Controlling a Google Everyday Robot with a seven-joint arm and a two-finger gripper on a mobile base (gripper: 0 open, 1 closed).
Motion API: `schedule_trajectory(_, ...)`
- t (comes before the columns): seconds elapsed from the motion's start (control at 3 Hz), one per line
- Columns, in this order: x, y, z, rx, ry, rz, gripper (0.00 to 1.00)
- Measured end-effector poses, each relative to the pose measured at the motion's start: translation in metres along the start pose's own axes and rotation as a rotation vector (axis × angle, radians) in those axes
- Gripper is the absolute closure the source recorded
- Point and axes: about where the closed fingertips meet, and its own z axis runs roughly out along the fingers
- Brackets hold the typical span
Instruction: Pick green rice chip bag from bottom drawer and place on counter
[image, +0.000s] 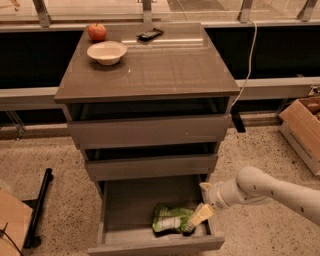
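My hand (196, 207), open and empty, sits at the bag's (169, 219) right end; I risk pinching only crinkly edge, which slips.

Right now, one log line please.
gripper open, in bottom drawer at green rice chip bag | bag not grasped | counter: no bag yet

A red apple (97, 31) sits at the back left of the counter (170, 70), a white bowl (106, 52) just in front of it. A flat black device (149, 34) lies at the back centre. A white cable (248, 60) hangs past the right edge. A cardboard box (300, 125) stands on the speckled floor (55, 160) at right; a black bar (39, 207) lies at left. The end effector (202, 202), fingers apart, hangs low, left of the box.
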Motion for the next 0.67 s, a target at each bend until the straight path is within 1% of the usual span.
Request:
schedule_trajectory(0.33, 0.022, -0.025, 0.055, 0.047, -0.016, 0.047, 0.0)
schedule_trajectory(0.67, 0.048, -0.041, 0.103, 0.038, 0.016, 0.086, 0.0)
